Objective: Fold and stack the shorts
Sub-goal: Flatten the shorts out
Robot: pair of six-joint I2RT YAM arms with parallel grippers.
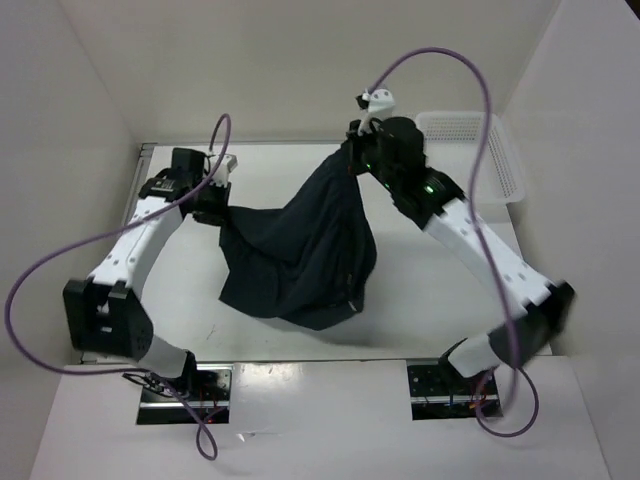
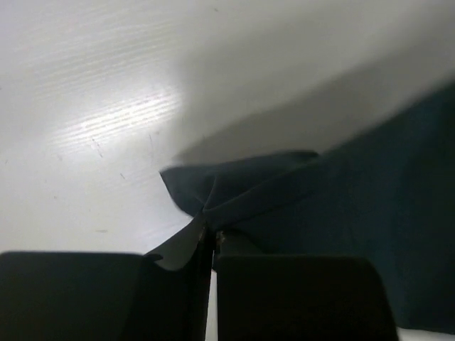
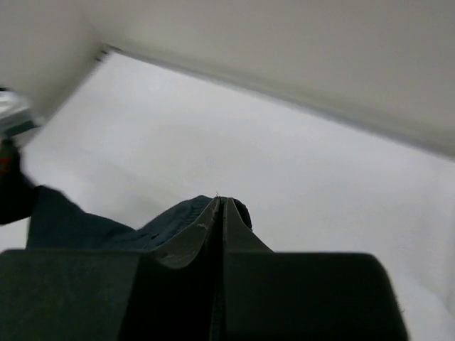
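A: Hanging between both arms, centre of the top view: the shorts (image 1: 300,255), lower edge seemingly resting on the table (image 1: 180,330). Left gripper (image 1: 213,198) pinched shut on a corner, middle left. Right gripper (image 1: 362,150) clamped shut on another corner, upper centre, held higher.

B: Risks?

A: Only fingertip bites of cloth. Pulling apart may slip a corner; uneven heights may skew the fold.

Shorts (image 1: 300,250) show plain dark navy; basket (image 1: 500,165) beside the right gripper (image 1: 353,150), white mesh; cables (image 1: 60,262) purple, table (image 1: 200,325) white.
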